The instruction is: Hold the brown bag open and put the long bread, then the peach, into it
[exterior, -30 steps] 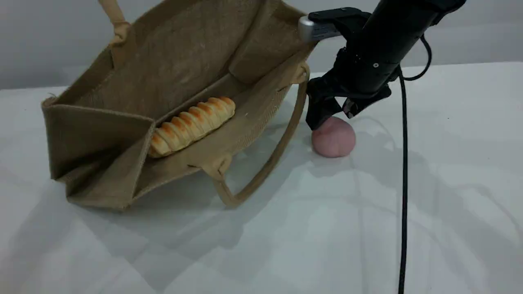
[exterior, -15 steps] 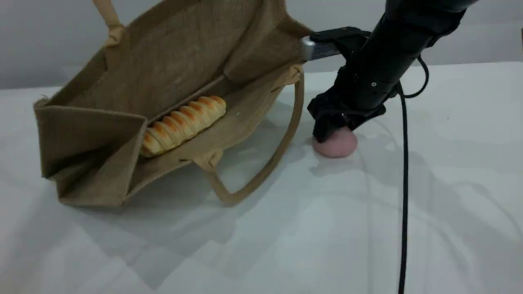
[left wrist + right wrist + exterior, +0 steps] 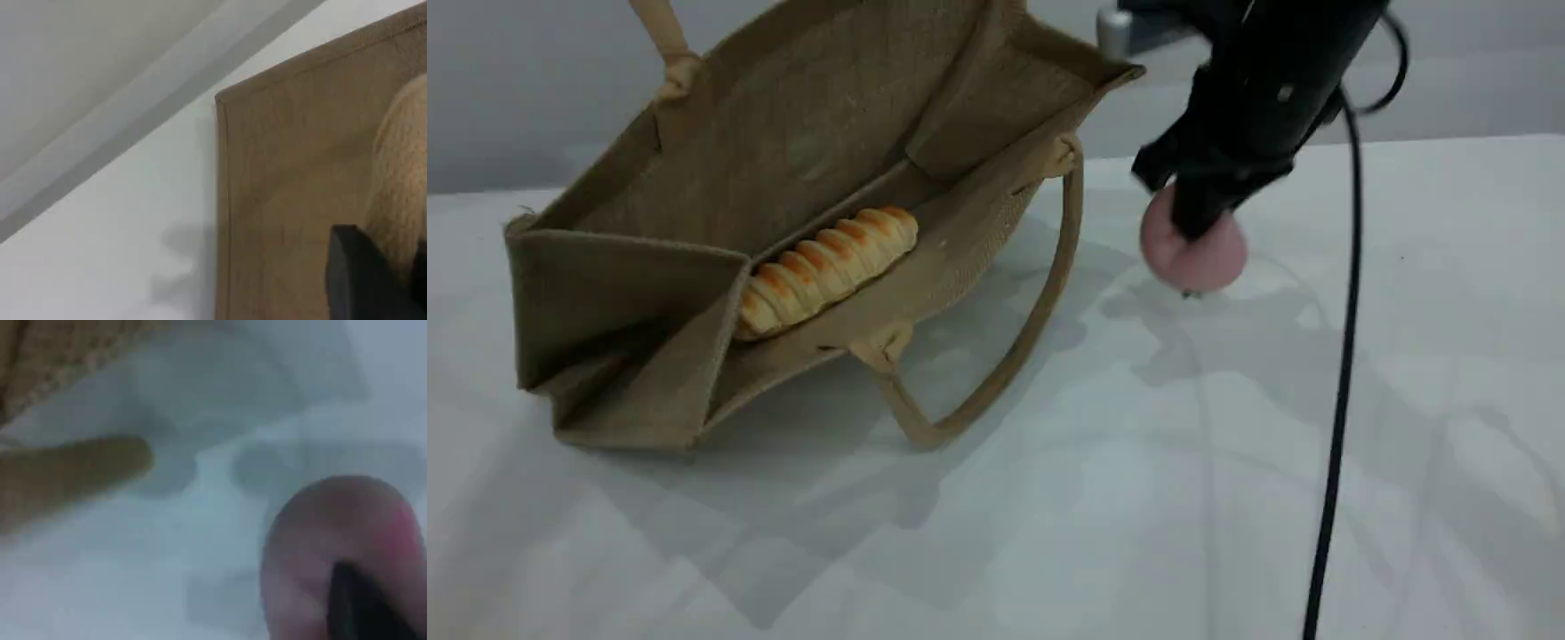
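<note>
The brown bag (image 3: pixel 809 133) lies tipped with its mouth open toward the camera. Its upper handle (image 3: pixel 660 36) is pulled taut up out of the scene view. The long bread (image 3: pixel 827 267) rests inside along the bag's lower wall. In the left wrist view my left gripper (image 3: pixel 390 287) is shut on that beige handle (image 3: pixel 400 180), above the bag's panel (image 3: pixel 287 173). Right of the bag, my right gripper (image 3: pixel 1196 218) is shut on the pink peach (image 3: pixel 1200 258) and holds it just above the table. The peach (image 3: pixel 333 533) fills the right wrist view's lower right.
The bag's lower handle (image 3: pixel 996 373) loops out over the white table toward the peach's side. A black cable (image 3: pixel 1334 400) hangs from the right arm down to the front edge. The blurred handle (image 3: pixel 67 473) shows in the right wrist view.
My right gripper came down over the peach, shut on it and lifted it up and slightly right off the table. The bag shifted a little to the left.
</note>
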`<state>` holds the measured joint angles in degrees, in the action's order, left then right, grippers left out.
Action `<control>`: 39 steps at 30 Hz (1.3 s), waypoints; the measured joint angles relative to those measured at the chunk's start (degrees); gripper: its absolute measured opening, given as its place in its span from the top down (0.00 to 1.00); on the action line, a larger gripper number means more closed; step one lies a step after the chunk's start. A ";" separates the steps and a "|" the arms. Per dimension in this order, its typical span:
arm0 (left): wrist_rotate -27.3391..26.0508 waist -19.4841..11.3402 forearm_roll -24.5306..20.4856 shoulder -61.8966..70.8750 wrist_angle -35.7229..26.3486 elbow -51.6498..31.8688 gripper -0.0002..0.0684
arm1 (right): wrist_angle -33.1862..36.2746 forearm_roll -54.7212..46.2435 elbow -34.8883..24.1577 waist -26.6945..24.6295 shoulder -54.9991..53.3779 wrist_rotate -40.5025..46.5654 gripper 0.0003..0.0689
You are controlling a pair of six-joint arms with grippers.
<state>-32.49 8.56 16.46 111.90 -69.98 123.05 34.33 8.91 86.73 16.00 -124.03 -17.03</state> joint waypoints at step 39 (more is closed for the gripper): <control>-0.23 0.12 4.73 0.00 0.00 0.00 0.87 | -29.97 11.13 -20.32 18.75 15.70 -14.92 0.97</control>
<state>-32.72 8.68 21.19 111.90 -69.98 123.05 4.36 20.04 66.41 34.75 -108.33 -31.95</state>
